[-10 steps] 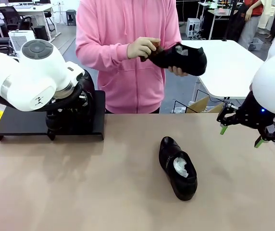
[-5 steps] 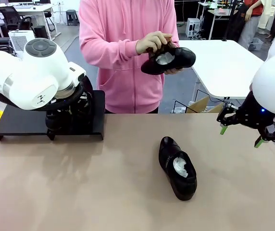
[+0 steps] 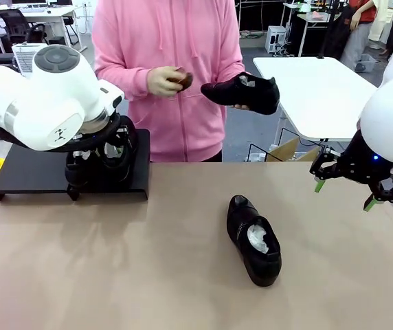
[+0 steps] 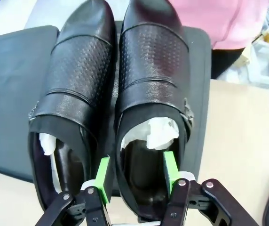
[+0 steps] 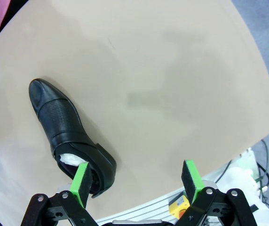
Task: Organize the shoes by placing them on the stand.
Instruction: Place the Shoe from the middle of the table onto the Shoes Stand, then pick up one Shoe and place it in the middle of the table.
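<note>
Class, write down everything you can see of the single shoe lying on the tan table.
The shoe is a glossy black leather low-cut dress shoe with a smooth toe cap, a perforated panel behind it and a strap across the instep. Crumpled white paper fills its opening. It sits upright on its sole, angled to the table's edges, near the middle of the tan table. Nothing but the table touches it.

Two glossy black dress shoes (image 4: 80, 84) are gleaming on a matte black stand (image 4: 12, 94), each showing bands of tiny pinhole dots and white paper (image 4: 155, 132) inside. The left gripper (image 4: 135, 167) is showing bright green pads (image 4: 103, 178) on black fingers. A person's hoodie (image 3: 159, 41) is showing plain pink; the hand-held shoe (image 3: 243, 93) is shining black, the brush (image 3: 181, 80) brown, the table (image 3: 114, 261) flat tan.
</note>
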Robot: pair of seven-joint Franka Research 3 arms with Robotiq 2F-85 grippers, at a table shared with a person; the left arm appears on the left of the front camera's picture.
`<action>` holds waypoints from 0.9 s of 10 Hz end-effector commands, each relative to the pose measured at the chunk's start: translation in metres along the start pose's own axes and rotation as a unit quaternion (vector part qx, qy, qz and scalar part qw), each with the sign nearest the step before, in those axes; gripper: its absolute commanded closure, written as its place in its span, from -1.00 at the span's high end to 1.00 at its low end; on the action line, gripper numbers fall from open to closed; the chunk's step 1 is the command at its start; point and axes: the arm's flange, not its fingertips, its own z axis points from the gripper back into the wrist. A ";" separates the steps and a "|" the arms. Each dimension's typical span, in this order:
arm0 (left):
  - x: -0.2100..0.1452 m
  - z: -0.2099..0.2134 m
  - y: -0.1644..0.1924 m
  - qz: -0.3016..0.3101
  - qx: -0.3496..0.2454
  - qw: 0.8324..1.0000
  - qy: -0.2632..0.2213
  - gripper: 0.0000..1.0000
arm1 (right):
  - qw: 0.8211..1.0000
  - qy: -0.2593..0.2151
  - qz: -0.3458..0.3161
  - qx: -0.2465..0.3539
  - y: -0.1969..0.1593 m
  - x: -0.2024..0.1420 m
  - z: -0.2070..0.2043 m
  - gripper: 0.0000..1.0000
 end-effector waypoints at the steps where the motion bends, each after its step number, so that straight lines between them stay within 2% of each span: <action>1: -0.007 0.025 0.005 -0.003 -0.010 1.000 -0.004 0.14 | 1.000 0.001 0.006 0.007 0.000 0.002 0.000 1.00; 3: -0.021 0.051 0.011 0.013 -0.012 1.000 0.013 0.14 | 1.000 0.001 0.006 0.007 0.000 0.002 0.000 1.00; 4: -0.003 0.023 -0.003 0.004 -0.013 1.000 -0.004 0.14 | 1.000 0.001 0.006 0.007 0.000 0.002 0.000 1.00; 9: -0.003 0.023 -0.003 0.004 -0.013 1.000 -0.004 0.14 | 1.000 0.001 0.006 0.007 0.000 0.002 0.000 1.00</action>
